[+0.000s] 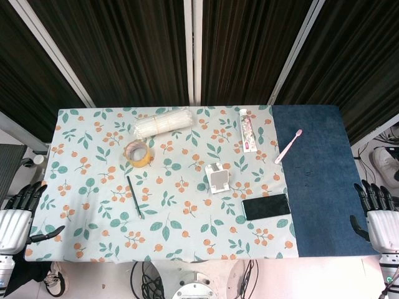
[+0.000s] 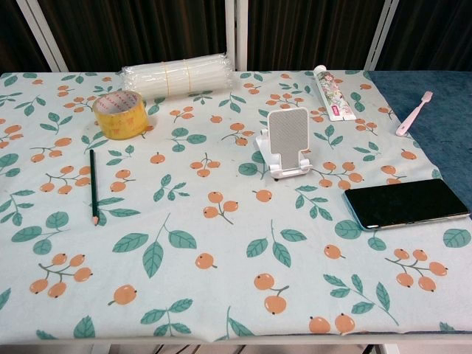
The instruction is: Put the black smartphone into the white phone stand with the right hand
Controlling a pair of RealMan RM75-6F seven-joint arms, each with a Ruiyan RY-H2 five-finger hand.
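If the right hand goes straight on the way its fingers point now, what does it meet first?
Probably nothing: the right hand sits off the table's right edge, fingers pointing along it, clear of the black smartphone. Depth is uncertain.

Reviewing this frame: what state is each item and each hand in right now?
black smartphone: flat on table, screen dark, unheld.
white phone stand: upright, empty.
tape roll: lying flat.
pencil: lying flat.
pink toothbrush: lying on blue cloth.
left hand: open, at table edge.
right hand: open, at table edge.
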